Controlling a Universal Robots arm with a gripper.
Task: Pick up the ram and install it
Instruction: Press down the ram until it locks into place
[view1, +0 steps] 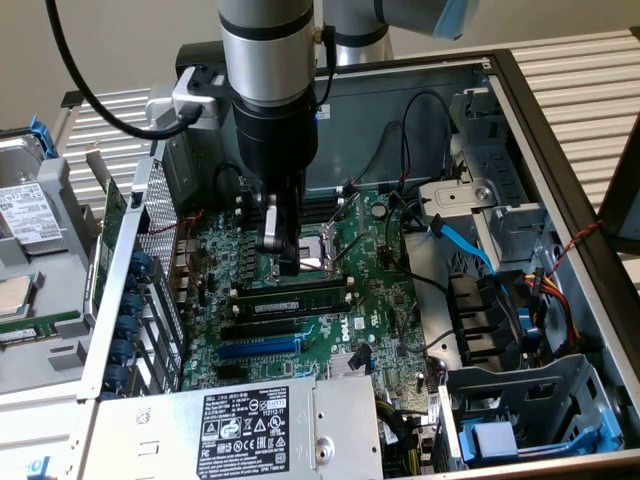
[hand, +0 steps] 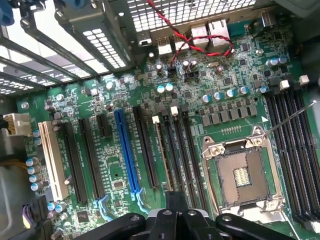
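The ram is a dark-green stick standing on edge in a black slot of the motherboard, just in front of the CPU socket. In the wrist view the ram shows edge-on as a thin brownish line among the black slots. My gripper hangs from the arm above the socket and the ram, apart from both. Its fingers look shut with nothing between them. The gripper shows in the wrist view as black links over the near end of the slots.
A blue slot and black slots lie beside the ram. The power supply sits in front. Cables and a blue SATA lead run at the exterior view's right by the drive cage. A hard drive lies outside the case.
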